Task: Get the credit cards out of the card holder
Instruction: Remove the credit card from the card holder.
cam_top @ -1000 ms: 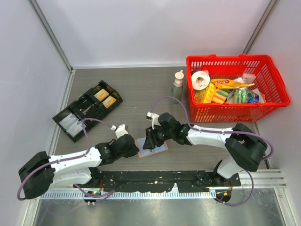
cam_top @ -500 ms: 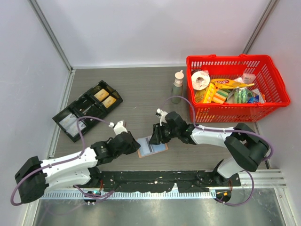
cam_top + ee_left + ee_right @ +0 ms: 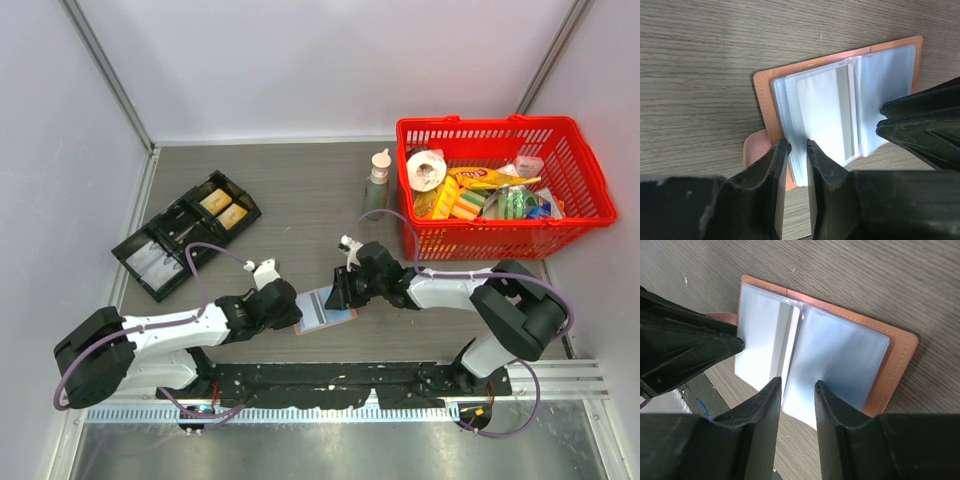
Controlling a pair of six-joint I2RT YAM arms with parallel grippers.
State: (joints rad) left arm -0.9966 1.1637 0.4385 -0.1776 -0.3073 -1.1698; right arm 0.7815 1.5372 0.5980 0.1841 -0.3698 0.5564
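The card holder (image 3: 338,317) lies open on the table between the two arms, tan-pink leather with pale blue-grey plastic sleeves (image 3: 880,90). A pale credit card (image 3: 822,115) shows inside a left-hand sleeve, and again as a whitish rectangle (image 3: 760,337) in the right wrist view. My left gripper (image 3: 796,150) is low at the holder's left edge by the strap tab (image 3: 757,147), jaws a narrow gap apart over the sleeve edges. My right gripper (image 3: 797,386) hovers over the other half's blue sleeve (image 3: 840,357), jaws apart, nothing pinched.
A black compartment tray (image 3: 185,235) sits at the back left. A red basket (image 3: 590,170) full of groceries stands at the back right, with a pump bottle (image 3: 377,185) next to it. The black arm rail (image 3: 330,380) runs along the near edge.
My left jaws have parted a little. My right gripper has drawn back to the right, its jaws narrowing slightly, uncovering the open sleeves.
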